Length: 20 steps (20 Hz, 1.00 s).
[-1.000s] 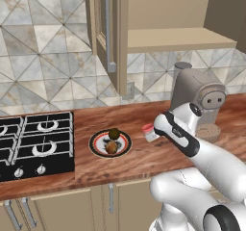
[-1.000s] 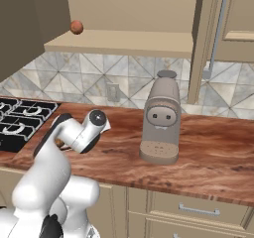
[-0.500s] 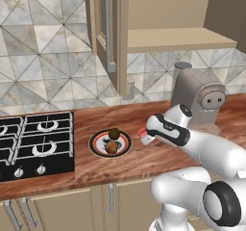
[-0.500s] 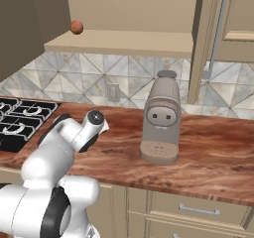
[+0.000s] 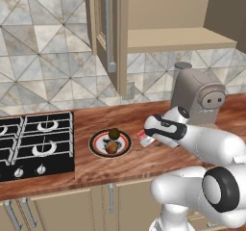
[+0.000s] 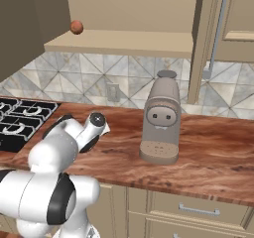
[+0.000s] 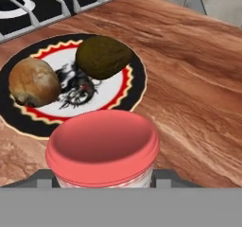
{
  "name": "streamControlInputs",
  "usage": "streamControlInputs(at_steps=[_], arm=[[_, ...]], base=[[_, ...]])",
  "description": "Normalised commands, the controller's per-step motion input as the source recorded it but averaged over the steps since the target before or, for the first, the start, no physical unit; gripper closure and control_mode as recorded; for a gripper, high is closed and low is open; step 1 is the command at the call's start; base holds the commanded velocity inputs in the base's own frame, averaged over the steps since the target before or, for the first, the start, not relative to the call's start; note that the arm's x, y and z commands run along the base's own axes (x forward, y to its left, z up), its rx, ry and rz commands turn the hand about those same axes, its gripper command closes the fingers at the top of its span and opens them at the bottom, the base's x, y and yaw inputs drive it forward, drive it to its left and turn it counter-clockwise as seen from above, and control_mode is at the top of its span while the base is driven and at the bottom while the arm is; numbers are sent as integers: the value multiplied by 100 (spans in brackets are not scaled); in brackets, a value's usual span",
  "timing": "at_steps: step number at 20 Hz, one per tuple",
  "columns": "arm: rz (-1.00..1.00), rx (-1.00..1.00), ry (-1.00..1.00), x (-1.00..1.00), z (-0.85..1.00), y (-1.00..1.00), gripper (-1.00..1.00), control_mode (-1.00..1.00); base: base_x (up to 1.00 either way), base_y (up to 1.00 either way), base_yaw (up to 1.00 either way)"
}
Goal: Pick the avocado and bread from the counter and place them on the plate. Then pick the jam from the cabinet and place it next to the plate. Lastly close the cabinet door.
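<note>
Hand view: jam [image 7: 102,148], red lid foremost, clamped in the gripper [image 7: 101,176], poised above the counter [image 7: 189,79] just beside the plate [image 7: 134,77]. Plate: bears avocado [image 7: 103,56] and bread [image 7: 33,82], side by side on either side of its centre pattern. Left base view: plate [image 5: 97,139] about midway between the counter's front and back edges, beside the stove [image 5: 33,141]; cabinet door [image 5: 106,32] stands open; coffee machine [image 5: 194,97] towards the counter's back edge.

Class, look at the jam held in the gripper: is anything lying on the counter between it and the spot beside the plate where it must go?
Nothing visible does. The jam hangs just off the plate, whose avocado and bread sit within the rim. The counter beside the plate looks bare.
</note>
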Motion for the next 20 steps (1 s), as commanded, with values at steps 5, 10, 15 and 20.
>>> streamControlInputs(at_steps=[5, 10, 15, 20], arm=[[0, 0, -2, 6, 0, 9, 100, -100], [0, 0, -13, 2, 0, 0, 100, -100], [0, 1, -7, 1, -6, 3, 100, -100], [0, 1, -1, 8, -17, 13, 100, -100]], base=[[0, 0, 0], [0, 0, 0], [0, 0, 0], [0, 0, 0]])
